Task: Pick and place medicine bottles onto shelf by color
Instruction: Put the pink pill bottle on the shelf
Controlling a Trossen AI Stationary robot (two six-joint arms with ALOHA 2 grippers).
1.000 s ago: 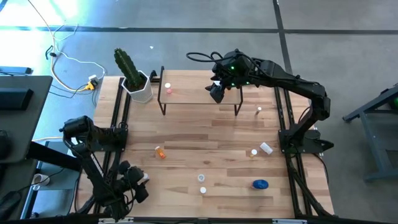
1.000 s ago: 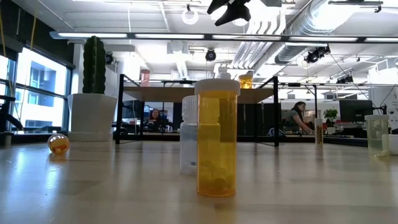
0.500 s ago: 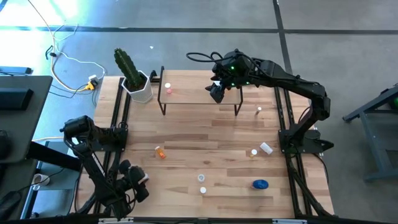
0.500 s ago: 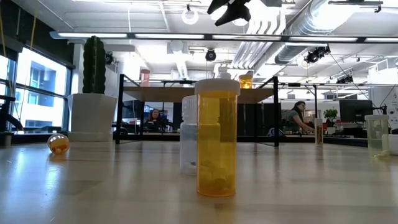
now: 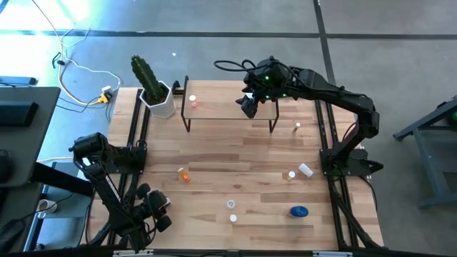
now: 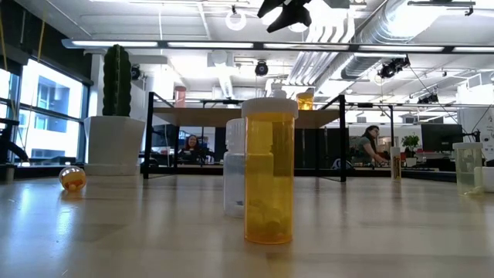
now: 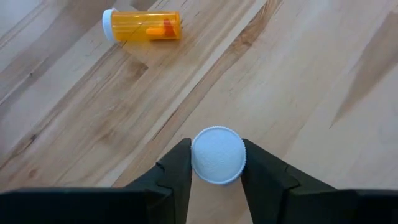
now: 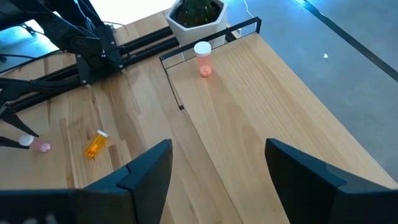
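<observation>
My left gripper [image 7: 217, 171] is at the table's near left, shut on a white-capped bottle [image 7: 217, 155]. The bottle's pink body [image 8: 45, 147] shows in the right wrist view. An orange bottle [image 7: 142, 26] lies on its side just beyond it. My right gripper [image 5: 248, 107] hangs open above the shelf [image 5: 221, 108] with nothing between its fingers. A pink bottle [image 5: 193, 101] stands on the shelf's left end. A small orange bottle [image 6: 306, 100] stands on the shelf below my right gripper [image 6: 285, 11]. My left gripper pinches the bottle's white cap [image 7: 198, 163] between its two fingers, one on each side of the cap's rim. The fingers come from above, pointing down. The cap faces up. I cannot tell whether the bottle's base is on the table.
An orange bottle [image 6: 270, 177] and a clear one [image 6: 235, 177] stand near the front edge. A blue bottle [image 5: 298, 211], an orange one [image 5: 290, 174] and a white one [image 5: 305, 169] are at the near right. A white cactus pot [image 5: 160, 100] stands left of the shelf.
</observation>
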